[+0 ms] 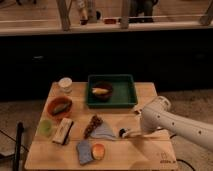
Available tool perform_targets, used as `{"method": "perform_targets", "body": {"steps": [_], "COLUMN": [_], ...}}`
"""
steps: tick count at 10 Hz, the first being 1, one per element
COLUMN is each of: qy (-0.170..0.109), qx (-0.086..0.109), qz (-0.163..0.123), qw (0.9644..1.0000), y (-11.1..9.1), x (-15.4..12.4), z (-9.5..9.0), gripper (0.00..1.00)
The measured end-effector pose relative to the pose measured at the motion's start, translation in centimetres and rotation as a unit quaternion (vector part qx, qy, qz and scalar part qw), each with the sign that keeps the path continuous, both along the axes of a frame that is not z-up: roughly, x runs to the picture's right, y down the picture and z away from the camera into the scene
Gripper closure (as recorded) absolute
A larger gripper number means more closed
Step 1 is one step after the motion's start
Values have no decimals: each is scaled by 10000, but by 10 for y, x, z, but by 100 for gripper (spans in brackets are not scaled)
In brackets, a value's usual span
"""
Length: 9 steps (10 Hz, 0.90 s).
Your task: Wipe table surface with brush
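The tabletop [150,156] stands on a speckled, grey-tan floor [20,111] that shows to its left and right. Directly behind the tabletop runs a long, dark wall panel [100,56], almost black and in shadow. Above the panel, farther behind the tabletop, a pale ledge [60,28] crosses the whole width. Over the ledge rise slanted, light-coloured posts [63,11] with glazing between them, and beyond the glass lies a brighter, tan floor area. At the tabletop's front-left corner stands a thin, dark upright bar [19,146]. The light is dim and warm. The hand [132,133] hangs low over the right part of the tabletop.
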<state>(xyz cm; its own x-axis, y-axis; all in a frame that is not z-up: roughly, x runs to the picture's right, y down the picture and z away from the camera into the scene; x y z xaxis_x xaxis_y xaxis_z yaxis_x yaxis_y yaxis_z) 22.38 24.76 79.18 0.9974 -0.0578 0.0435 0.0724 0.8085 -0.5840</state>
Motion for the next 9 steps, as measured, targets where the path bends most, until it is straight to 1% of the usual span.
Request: {"method": "perform_targets", "body": {"steps": [2, 9], "qy": [-72, -79], "qx": [14, 15], "qz": [0, -6], "qw": [10000, 10000], "y": [1, 0], "x": [-2, -3], "z": [-2, -2], "gripper": [100, 100]}}
